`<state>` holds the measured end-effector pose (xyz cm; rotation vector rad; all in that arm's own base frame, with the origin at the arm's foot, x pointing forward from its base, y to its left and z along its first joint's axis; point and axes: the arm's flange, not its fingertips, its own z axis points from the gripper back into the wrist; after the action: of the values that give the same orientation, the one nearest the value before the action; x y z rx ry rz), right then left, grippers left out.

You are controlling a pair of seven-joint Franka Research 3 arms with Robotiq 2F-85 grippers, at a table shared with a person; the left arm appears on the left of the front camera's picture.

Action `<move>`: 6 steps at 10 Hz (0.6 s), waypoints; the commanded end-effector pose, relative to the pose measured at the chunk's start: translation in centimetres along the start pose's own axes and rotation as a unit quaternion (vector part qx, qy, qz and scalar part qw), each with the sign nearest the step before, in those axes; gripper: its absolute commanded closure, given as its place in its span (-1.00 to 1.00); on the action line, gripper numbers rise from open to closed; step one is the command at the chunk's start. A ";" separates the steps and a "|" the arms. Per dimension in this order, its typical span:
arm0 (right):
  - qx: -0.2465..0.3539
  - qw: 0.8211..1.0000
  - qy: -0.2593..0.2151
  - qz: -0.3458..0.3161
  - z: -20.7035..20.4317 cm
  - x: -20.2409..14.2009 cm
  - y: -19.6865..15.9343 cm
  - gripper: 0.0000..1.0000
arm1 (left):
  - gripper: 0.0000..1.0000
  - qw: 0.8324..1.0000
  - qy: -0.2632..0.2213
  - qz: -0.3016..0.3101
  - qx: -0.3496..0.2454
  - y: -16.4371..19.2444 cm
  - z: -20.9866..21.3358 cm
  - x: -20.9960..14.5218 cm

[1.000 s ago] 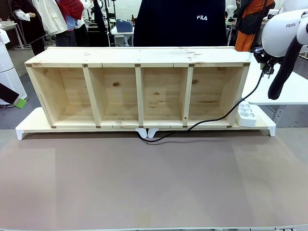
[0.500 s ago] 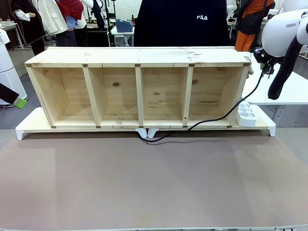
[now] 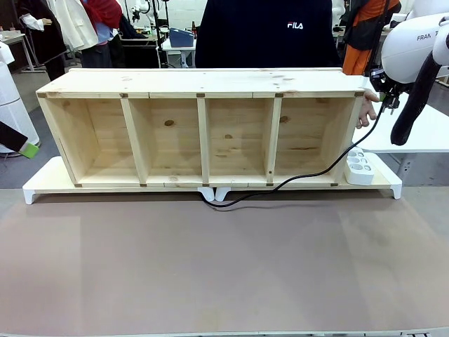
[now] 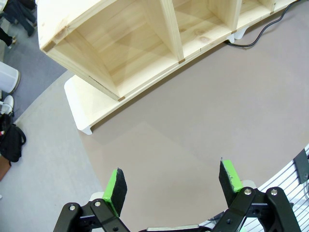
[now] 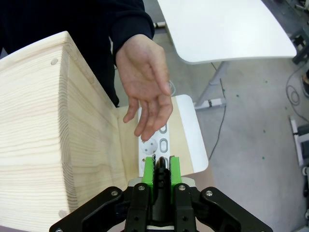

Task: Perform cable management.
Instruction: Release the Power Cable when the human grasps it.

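The cable (image 3: 309,175) is a thin black cord that runs from under the wooden shelf's front (image 3: 203,126), past the shelf's right end and up to my right gripper (image 3: 384,98). My right gripper (image 5: 161,169) is shut on the cable's black plug (image 5: 161,163), high beside the shelf's right end. A person's open hand (image 5: 145,92) hangs just beyond the plug, over the white power strip (image 5: 161,140). My left gripper (image 4: 172,181) stands open above the brown table mat, with nothing between its fingers. The cable's loop (image 4: 256,38) lies far from it.
The shelf lies on its side on white risers (image 3: 42,184), its several compartments facing me. The power strip (image 3: 359,168) rests on the right riser. A person in a dark top (image 3: 266,31) stands behind the shelf. A white table (image 5: 227,29) stands to the right.
The person's hand has come into view at the shelf's right end, reaching toward the held plug. Neither arm has moved.
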<state>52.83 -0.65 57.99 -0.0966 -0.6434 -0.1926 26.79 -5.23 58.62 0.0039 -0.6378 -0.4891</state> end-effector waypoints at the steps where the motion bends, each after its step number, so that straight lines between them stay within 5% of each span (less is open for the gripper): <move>1: 0.001 1.000 -0.002 -0.006 0.2 0.2 0.0 0.67 | -1.00 1.000 -0.002 -0.001 -0.002 0.0 0.0 0.1; 6: 0.001 1.000 -0.002 -0.006 0.2 0.2 0.0 0.67 | -1.00 1.000 -0.002 -0.001 -0.002 0.0 0.0 0.1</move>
<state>52.83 -0.65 57.99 -0.0966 -0.6434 -0.1926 26.79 -5.23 58.62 0.0039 -0.6378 -0.4891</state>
